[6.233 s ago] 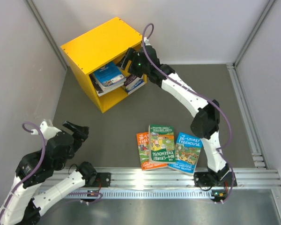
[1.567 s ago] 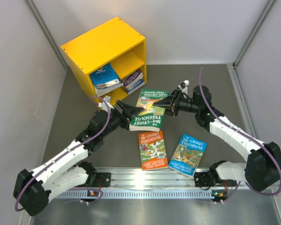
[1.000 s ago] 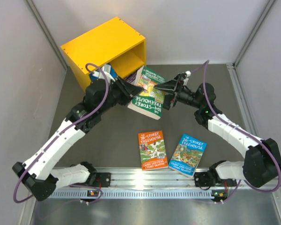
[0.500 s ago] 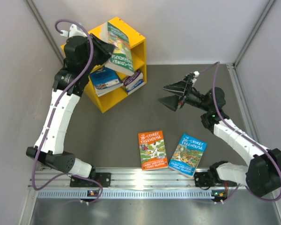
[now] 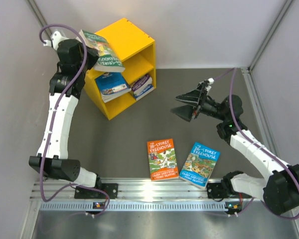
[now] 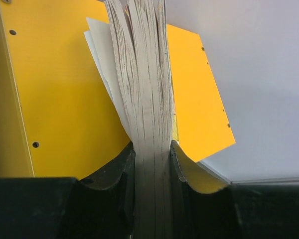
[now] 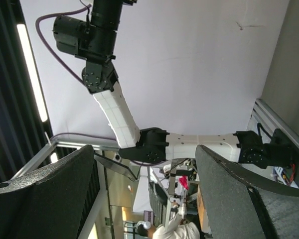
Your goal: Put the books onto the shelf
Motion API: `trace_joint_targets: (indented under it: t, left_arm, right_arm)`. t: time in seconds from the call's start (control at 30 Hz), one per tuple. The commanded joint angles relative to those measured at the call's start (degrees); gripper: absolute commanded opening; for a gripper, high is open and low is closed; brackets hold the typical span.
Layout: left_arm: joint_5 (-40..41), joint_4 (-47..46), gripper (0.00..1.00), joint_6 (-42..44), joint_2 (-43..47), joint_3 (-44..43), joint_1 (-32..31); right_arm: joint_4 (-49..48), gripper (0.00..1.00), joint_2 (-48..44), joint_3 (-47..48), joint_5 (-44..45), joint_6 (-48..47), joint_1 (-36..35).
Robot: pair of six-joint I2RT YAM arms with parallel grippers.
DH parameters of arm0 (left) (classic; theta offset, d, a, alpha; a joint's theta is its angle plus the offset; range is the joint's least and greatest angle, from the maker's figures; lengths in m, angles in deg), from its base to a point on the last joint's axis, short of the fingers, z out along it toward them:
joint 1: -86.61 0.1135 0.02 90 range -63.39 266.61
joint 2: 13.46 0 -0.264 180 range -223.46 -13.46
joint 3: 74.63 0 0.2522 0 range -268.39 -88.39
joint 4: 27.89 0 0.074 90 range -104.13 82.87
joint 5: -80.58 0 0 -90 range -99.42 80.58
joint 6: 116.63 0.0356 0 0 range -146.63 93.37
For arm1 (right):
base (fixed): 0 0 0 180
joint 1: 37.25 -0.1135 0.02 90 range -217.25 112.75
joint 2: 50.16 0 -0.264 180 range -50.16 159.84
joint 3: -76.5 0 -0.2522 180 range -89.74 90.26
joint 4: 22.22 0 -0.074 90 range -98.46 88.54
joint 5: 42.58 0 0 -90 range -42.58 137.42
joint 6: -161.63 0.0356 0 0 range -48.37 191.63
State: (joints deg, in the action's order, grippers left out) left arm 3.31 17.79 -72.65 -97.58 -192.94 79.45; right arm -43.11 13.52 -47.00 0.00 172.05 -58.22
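Far left: left gripper (image 5: 88, 56) closed tight on the green book (image 5: 102, 50), held tilted above the top of the yellow shelf (image 5: 127, 37). Bring down onto the top of the shelf, lay flat there; release only once supported. Centre: orange book (image 5: 162, 158), blue book (image 5: 200, 163) flat on table (image 5: 89, 129). Right: right gripper (image 5: 176, 103) spread wide, empty, well clear of the books.
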Motion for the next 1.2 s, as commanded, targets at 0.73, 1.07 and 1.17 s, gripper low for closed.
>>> trace_joint_targets:
  t: [0.73,1.07,1.17]
  left_arm:
    - [10.6,8.5,0.80,7.9,-4.9,1.2,4.7]
    - [14.4,13.2,0.88,12.3,3.3,-1.1,4.9]
    - [10.9,15.3,0.88,11.6,7.0,-0.4,4.9]
  right_arm:
    - [22.0,0.88,-4.6,0.1,-4.8,-17.5,4.4]
    - [55.6,0.96,-2.1,6.6,0.4,-45.3,4.5]
    - [64.9,1.00,1.2,8.3,5.1,-55.6,4.4]
